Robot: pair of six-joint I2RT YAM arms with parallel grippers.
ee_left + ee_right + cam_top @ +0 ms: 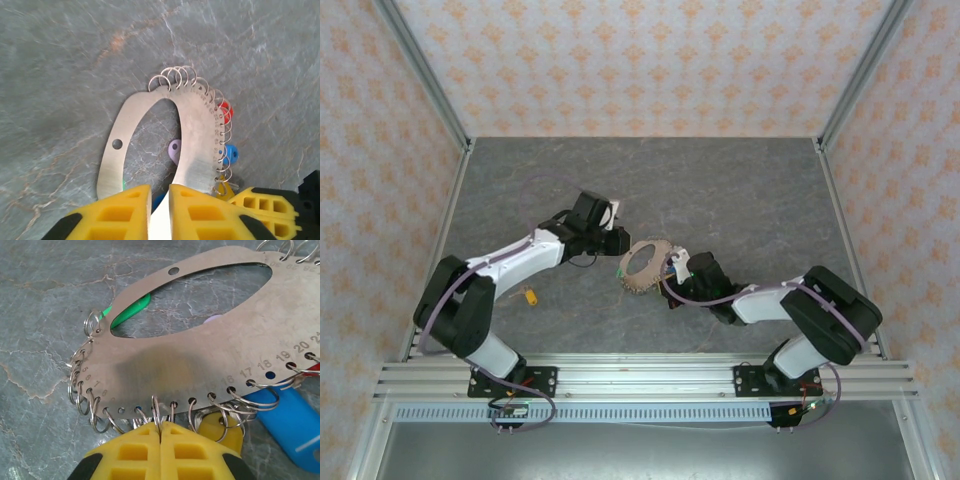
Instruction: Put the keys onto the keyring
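Observation:
The keyring [196, 134] is a flat oval metal plate with many small wire rings along its rim; it lies mid-table [647, 262]. My left gripper [160, 192] is closing on the plate's near end between its yellow fingers. My right gripper [161, 426] is shut on one small wire ring at the numbered rim of the keyring [200, 357]. Keys hang from the rim rings: a red tag [226, 111], a blue tag [231, 152] and a yellow tag [220, 426]. A lilac tag [174, 150] and a green one [132, 310] lie under the plate.
One loose yellow-orange key [529, 296] lies on the grey table left of the ring, near the left arm's elbow. Patterned walls with metal posts [430, 90] enclose the table. Open tabletop stretches behind the ring [720, 180].

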